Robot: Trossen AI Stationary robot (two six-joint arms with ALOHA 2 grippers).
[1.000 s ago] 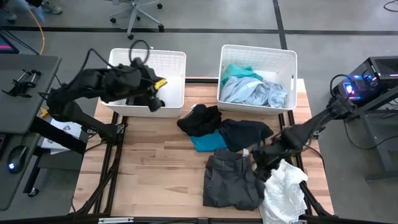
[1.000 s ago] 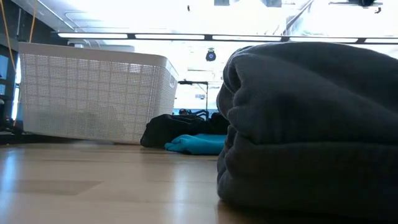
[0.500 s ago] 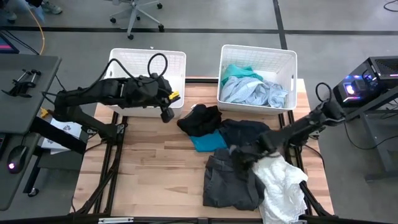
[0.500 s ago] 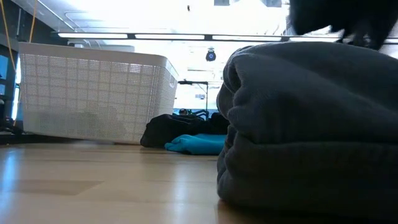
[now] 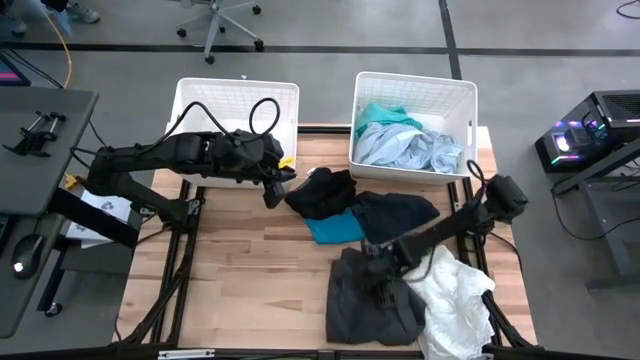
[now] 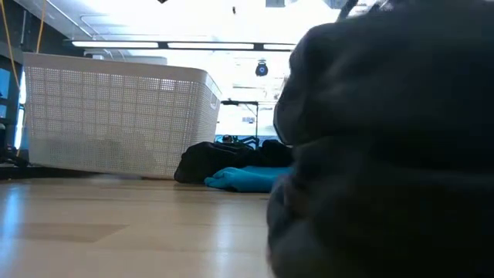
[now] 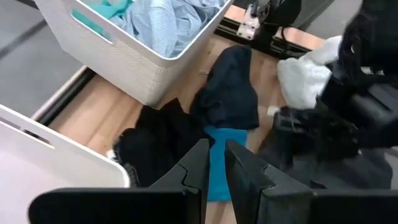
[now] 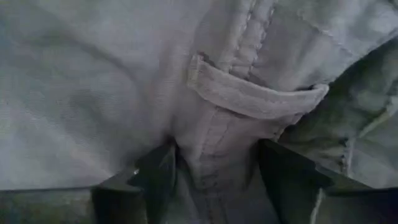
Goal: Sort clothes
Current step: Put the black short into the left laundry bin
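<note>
Both arms have been shifting over the last second: the right gripper (image 5: 375, 275) has been sliding off the white garment (image 5: 455, 300) and is now pressing down into the dark grey garment (image 5: 370, 295), while the left gripper (image 5: 273, 190) has been swinging out from over the left basket (image 5: 240, 95) and is now hovering just beside the black garment (image 5: 322, 192). Seen from the right wrist, the right fingers (image 8: 149, 177) are spread, straddling a raised seam and belt loop of the grey cloth, not yet pinched on it, so the fabric is lying directly below them and the coming close probably hinges on that fold staying between them. From the left wrist, the left fingers (image 7: 196, 168) are standing nearly closed with only a thin gap, holding nothing. Five garments are lying loose on the table (image 5: 240, 270): black, navy (image 5: 400, 212), teal (image 5: 335, 230), dark grey and white, clustered toward the right half. Two more are sitting in the right basket (image 5: 415, 85), one pale grey-blue (image 5: 410, 148) and one teal (image 5: 385, 115). Two baskets are standing along the far edge. The right arm is the nearer one to the grey piece, the left to the black.
</note>
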